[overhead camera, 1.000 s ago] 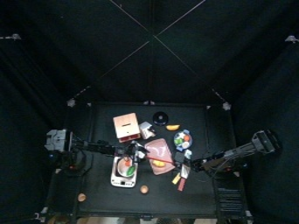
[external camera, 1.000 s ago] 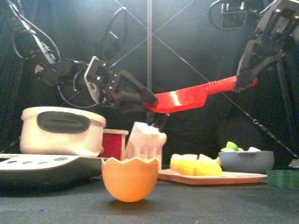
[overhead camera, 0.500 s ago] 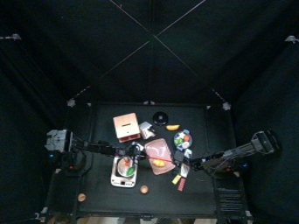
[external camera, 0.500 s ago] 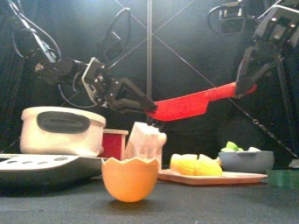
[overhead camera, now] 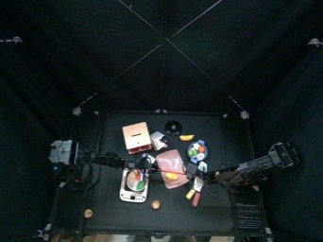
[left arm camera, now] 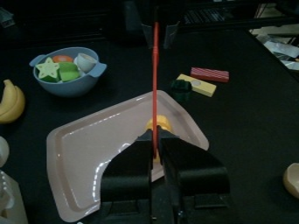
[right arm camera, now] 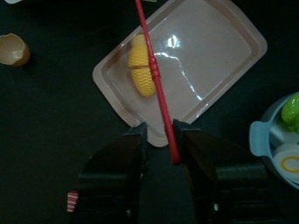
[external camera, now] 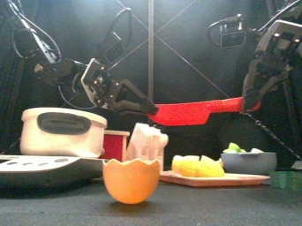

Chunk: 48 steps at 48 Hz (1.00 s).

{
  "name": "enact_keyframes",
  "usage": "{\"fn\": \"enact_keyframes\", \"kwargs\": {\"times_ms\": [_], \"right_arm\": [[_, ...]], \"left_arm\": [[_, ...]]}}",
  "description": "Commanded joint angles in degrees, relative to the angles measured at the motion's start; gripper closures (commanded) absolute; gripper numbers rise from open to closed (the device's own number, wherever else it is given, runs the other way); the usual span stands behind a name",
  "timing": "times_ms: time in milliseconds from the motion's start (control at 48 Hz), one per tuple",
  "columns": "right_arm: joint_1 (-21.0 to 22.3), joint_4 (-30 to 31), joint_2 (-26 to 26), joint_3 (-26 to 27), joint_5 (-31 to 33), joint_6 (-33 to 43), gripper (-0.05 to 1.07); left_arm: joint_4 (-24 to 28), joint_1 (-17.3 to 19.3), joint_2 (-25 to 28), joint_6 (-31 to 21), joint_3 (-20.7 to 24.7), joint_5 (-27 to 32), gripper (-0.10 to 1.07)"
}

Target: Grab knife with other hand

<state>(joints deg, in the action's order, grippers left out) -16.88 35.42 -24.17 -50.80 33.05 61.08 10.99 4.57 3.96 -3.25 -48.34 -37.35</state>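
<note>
A red knife [external camera: 200, 112] hangs nearly level above the table, held at its left end. My left gripper [external camera: 144, 106] is shut on its left end. My right gripper [external camera: 252, 97] is letting go of its right end. In the left wrist view the knife [left arm camera: 156, 79] runs edge-on as a thin red line from between my jaws toward the other gripper. In the right wrist view the knife [right arm camera: 155, 79] runs the same way out from between my jaws, over a pink tray [right arm camera: 216, 61].
The pink tray [left arm camera: 93, 149] holds a piece of corn [right arm camera: 140, 66]. A blue bowl of fruit [left arm camera: 65, 70] and a banana [left arm camera: 10, 101] lie nearby. At the front stand an eggshell [external camera: 130, 181], a white cooker [external camera: 65, 132] and a board of yellow pieces [external camera: 199, 166].
My right gripper has come down, so the knife has gone from sloping up to the right to almost level. My left gripper has hardly moved.
</note>
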Motion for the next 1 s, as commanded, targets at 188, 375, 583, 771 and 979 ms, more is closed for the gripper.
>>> {"fn": "enact_keyframes", "kwargs": {"times_ms": [188, 375, 583, 771, 979], "right_arm": [[-0.18, 0.44, -2.90, -0.62, 0.26, 0.00, 0.09], [-0.26, 0.26, -5.71, -1.67, 1.93, 0.09, 0.09], [-0.44, 0.09, -6.77, -3.60, 5.19, 0.26, 0.09], [-0.35, 0.53, -6.24, -4.04, 3.87, 0.53, 0.09], [-0.18, 1.32, -3.52, -3.69, 0.44, 0.53, 0.09]], "left_arm": [[-0.35, 1.41, -2.20, -0.18, -0.70, -0.35, 0.55], [-0.62, 1.58, -3.78, -0.18, -2.20, -0.35, 0.55], [-1.85, 2.02, -6.59, -0.26, -5.27, -0.26, 0.55], [-3.25, 2.37, -8.96, -0.18, -7.03, -0.35, 0.55], [-3.52, 2.90, -9.67, -0.18, -7.82, -0.26, 0.55]]}}
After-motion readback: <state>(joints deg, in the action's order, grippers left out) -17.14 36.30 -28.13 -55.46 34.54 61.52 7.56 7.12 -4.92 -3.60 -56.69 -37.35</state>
